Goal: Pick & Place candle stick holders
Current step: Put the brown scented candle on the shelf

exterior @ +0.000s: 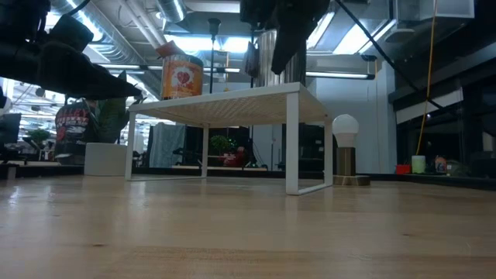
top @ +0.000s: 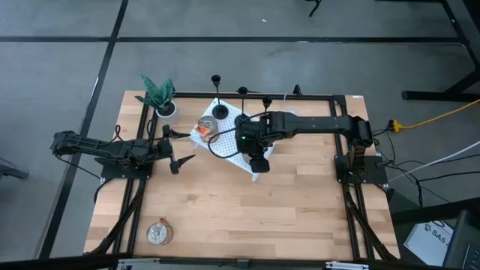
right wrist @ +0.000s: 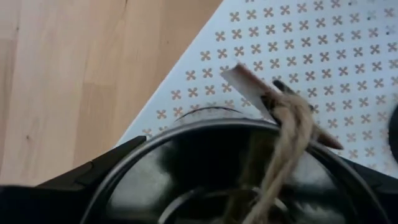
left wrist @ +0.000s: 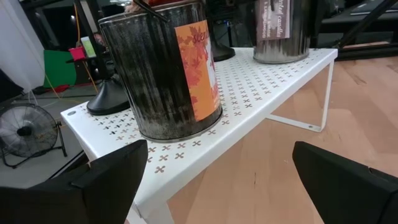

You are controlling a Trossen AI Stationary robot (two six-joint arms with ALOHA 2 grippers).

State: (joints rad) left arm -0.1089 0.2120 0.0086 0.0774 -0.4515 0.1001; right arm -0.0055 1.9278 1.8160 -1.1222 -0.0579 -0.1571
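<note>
High view: my right gripper (top: 257, 154) sits over white perforated shelf (top: 238, 156), near its front corner. Right wrist view shows fingers spread wide around dark tin (right wrist: 249, 174) with twine and paper tag; looks like straddling, firm clamp not confirmed. A task item, I judge. Candle stick holders (top: 217, 96) stand along shelf's far edge, untouched; one base beside orange-labelled tin (left wrist: 168, 68). Left gripper (top: 180, 150) waits at shelf's left end, jaws apart, clear of right arm.
</note>
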